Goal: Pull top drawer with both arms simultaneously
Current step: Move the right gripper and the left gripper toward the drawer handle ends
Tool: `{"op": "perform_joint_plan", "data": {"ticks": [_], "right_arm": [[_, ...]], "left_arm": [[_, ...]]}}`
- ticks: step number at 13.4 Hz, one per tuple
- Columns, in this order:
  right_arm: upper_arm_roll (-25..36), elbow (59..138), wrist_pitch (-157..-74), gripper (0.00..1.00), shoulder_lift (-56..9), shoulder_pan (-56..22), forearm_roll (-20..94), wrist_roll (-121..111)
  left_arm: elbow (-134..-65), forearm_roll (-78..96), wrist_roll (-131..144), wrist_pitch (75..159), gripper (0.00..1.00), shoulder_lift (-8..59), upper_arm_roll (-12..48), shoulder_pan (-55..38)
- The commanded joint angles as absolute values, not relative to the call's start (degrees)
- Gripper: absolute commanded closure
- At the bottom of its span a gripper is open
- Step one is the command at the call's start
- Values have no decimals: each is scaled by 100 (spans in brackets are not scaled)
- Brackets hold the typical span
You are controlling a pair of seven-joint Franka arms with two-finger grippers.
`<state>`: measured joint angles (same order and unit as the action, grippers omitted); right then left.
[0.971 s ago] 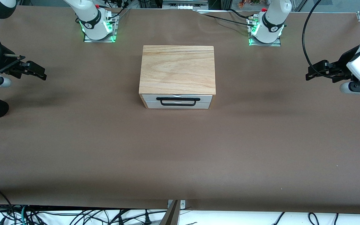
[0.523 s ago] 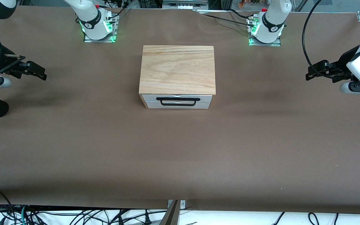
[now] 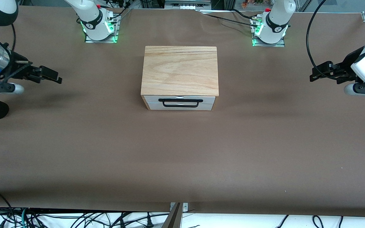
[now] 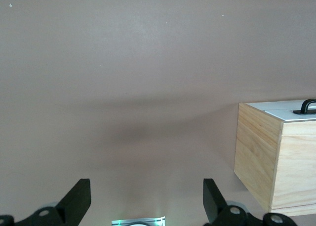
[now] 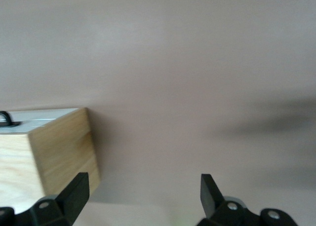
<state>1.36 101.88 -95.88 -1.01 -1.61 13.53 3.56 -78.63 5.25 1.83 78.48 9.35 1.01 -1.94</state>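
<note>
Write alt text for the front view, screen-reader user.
A wooden box sits mid-table with its top drawer shut, black handle facing the camera. The right gripper and left gripper, both open, hang over bare brown table at their own ends, apart from the box.

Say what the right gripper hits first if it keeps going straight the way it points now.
Hard to say. The right gripper, open, is over bare table; its height and tilt are hard to judge, so what it would meet first can't be told.
</note>
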Motion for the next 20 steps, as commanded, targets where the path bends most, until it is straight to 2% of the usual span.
{"op": "perform_joint_plan", "data": {"ticks": [1, 10, 14, 17, 19, 20], "right_arm": [[62, 10213, -9650, 0, -368, -62, 2316, 133], [62, 10239, -9738, 0, -1809, -114, 5323, -2020], [-8, 10257, -9738, 0, -2381, -132, 6264, -3021], [-114, 10511, -9825, 0, -2627, -202, 7063, -3636], [-376, 10809, -10185, 0, -2689, -220, 7495, -4146], [-543, 10906, -10387, 5, -2707, -220, 7610, -4331]], "left_arm": [[-7901, 615, 167, 7893, 0, 1081, 97, -228], [-7875, 1643, 123, 8112, 0, 2082, 176, -456], [-7901, 2536, -946, 8761, 0, 2732, 299, -457], [-7989, 3311, -1248, 9132, 0, 3110, 299, -483], [-7998, 4048, -1850, 9193, 0, 3478, 299, -501], [-8102, 4391, -2194, 9246, 0, 3628, 299, -501]]}}
